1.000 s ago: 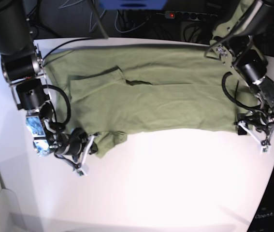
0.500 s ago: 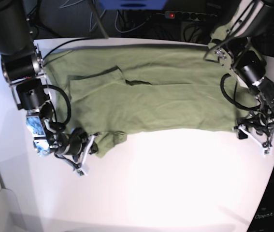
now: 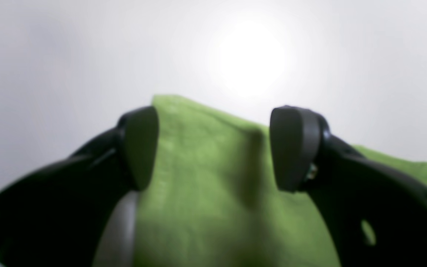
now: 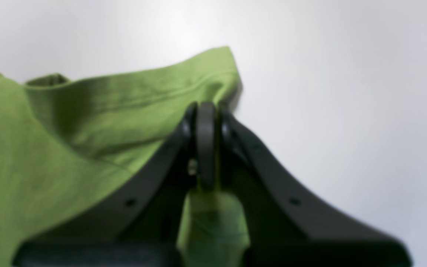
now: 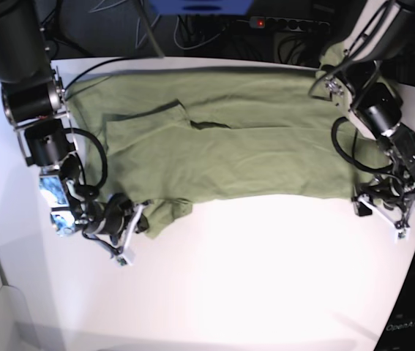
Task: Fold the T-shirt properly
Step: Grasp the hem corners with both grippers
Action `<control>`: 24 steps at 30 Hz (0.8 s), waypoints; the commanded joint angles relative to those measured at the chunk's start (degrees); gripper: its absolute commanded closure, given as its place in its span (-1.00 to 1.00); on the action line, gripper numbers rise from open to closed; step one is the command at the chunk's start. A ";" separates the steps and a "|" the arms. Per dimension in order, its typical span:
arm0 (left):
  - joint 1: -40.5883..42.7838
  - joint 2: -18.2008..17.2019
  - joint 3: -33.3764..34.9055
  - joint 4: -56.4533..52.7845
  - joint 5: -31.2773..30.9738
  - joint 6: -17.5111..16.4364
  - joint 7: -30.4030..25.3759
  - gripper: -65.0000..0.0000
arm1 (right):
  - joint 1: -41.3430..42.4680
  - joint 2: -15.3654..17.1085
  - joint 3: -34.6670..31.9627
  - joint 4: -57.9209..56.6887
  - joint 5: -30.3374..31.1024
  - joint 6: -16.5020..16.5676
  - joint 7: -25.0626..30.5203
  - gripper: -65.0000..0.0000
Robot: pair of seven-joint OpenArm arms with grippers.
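Base view: right tool (image 5: 128,232) clenched on T-shirt (image 5: 229,146) sleeve hem for folding, left tool (image 5: 383,208) released astride opposite corner.

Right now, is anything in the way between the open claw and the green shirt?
Nothing visible. The left claw stands open straddling a corner of the soft olive-green cotton T-shirt, with only cloth and bare white table between its pads.

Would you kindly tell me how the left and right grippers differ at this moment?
The left gripper is open, its fingers spread above the T-shirt corner; the right gripper is shut, pinching a fold of T-shirt fabric. In the base view, left sits at the shirt's right end, right at its left. Both work the near edge.
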 commanded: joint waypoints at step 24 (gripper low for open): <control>-0.64 -1.83 0.09 -2.38 -0.62 -0.12 -6.99 -0.39 | 0.92 0.97 -0.01 0.29 -0.95 0.47 -1.53 0.99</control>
